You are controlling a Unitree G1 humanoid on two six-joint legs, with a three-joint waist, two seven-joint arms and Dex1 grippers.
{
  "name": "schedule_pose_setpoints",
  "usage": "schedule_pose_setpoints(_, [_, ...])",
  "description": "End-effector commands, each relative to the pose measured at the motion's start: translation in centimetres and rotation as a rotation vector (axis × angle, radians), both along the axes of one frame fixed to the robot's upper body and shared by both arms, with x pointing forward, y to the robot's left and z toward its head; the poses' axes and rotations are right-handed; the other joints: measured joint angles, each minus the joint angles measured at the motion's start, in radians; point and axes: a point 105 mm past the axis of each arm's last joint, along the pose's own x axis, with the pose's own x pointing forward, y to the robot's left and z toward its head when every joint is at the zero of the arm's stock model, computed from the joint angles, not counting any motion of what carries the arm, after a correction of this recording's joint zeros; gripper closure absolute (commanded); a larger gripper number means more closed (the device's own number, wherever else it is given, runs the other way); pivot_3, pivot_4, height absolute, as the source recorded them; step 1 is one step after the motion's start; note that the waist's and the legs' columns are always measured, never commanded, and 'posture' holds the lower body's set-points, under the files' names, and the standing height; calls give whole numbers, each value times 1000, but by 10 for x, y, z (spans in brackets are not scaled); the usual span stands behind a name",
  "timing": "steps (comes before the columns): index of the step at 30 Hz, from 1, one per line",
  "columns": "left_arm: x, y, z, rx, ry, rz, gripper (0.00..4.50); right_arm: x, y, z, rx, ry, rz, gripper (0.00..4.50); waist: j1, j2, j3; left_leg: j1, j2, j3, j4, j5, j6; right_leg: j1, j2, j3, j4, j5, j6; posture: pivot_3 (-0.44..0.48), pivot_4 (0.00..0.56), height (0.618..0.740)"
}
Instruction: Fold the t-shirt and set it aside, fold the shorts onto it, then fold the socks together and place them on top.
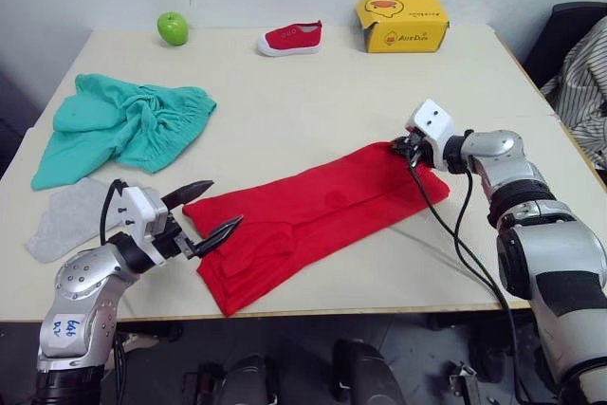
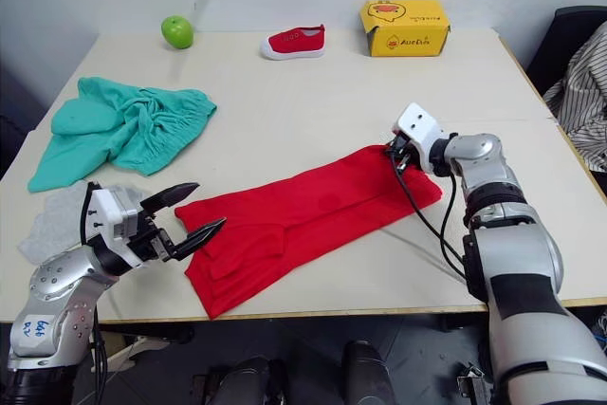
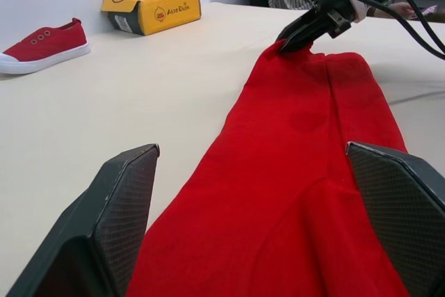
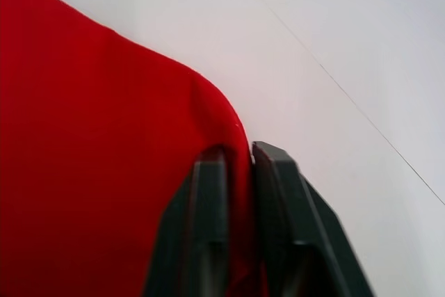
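The red t-shirt lies folded into a long strip across the front middle of the table. My left gripper is open just off the strip's left end, its black fingers spread to either side of the cloth. My right gripper is shut on the strip's far right corner, where a fold of red cloth is pinched between its fingers. The teal shorts lie crumpled at the left of the table. The grey socks lie flat in front of them, near the left front edge.
Along the table's back edge sit a green apple, a small red shoe and a yellow box. A dark chair with a striped cloth stands past the right edge. A black cable trails from my right wrist.
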Motion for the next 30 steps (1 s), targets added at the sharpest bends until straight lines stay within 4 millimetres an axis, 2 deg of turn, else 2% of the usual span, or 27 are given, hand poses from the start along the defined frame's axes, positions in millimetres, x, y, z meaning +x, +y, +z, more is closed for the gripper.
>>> schedule_pose_setpoints(1, [-1, 5, 3, 16, -9, 9, 0, 0, -28, 29, 101, -69, -92, 2400, 1, 0, 0, 0, 0, 0, 0, 0, 0, 0, 0, 0, 0, 0, 0, 0, 150, 740])
schedule_pose_setpoints(4, [0, 11, 1, 26, 2, 6, 0, 0, -47, 39, 195, -49, -188, 1288, 1, 0, 0, 0, 0, 0, 0, 0, 0, 0, 0, 0, 0, 0, 0, 0, 150, 740])
schedule_pose_setpoints(7, [11, 17, 1, 44, 10, 6, 0, -17, -59, 52, 304, -83, -114, 178, 4, 0, 0, 0, 0, 0, 0, 0, 0, 0, 0, 0, -2, 0, 0, 0, 150, 740])
schedule_pose_setpoints(8, [15, 17, 1, 54, 10, -5, 0, -25, -64, 50, 321, -89, -109, 34, 4, 0, 0, 0, 0, -1, 0, 0, 0, 0, 0, -1, -3, 0, 0, 0, 150, 740])
schedule_pose_setpoints(13, [32, 8, 3, 76, 13, -57, 0, -60, -63, 38, 350, -107, -104, 34, 14, 1, 0, -1, -1, -1, -1, 0, 0, 1, -1, -1, -2, 0, 1, 0, 150, 740])
schedule_pose_setpoints(15, [42, 3, 2, 95, 22, -82, 0, -72, -63, 35, 385, -107, -155, 34, -1, 3, 0, -5, -11, -24, -11, 9, 4, 12, -12, -24, -9, 2, 4, 0, 150, 740])
schedule_pose_setpoints(16, [48, -1, 3, 108, 23, -98, 0, -80, -62, 32, 391, -98, -169, 34, 4, 3, 0, -8, -19, -33, -16, 17, 5, 11, -19, -33, -9, 3, 5, 0, 150, 740])
schedule_pose_setpoints(17, [56, -6, 2, 124, 35, -114, 0, -92, -59, 28, 413, -72, -175, 34, 11, 3, 0, -11, -19, -30, -14, 18, 6, 5, -19, -29, -5, 3, 6, 0, 150, 740])
schedule_pose_setpoints(22, [90, -27, 2, 193, 71, -193, 0, -143, -43, 2, 487, 99, -200, 34, 56, 2, 1, -11, -20, -30, -12, 19, 7, 7, -18, -28, -8, 4, 6, 0, 150, 740])
schedule_pose_setpoints(26, [114, -38, -13, 291, 163, -213, 0, -181, -21, -18, 602, 314, -202, 34, 64, 1, 0, -12, -21, -30, -12, 17, 9, 7, -18, -27, -8, 5, 7, 0, 150, 740])
schedule_pose_setpoints(30, [131, -48, -27, 343, 271, -209, 0, -202, -11, -42, 655, 495, -289, 34, 58, -1, 1, -13, -21, -29, -12, 16, 10, 6, -18, -28, -9, 5, 7, 0, 150, 740])
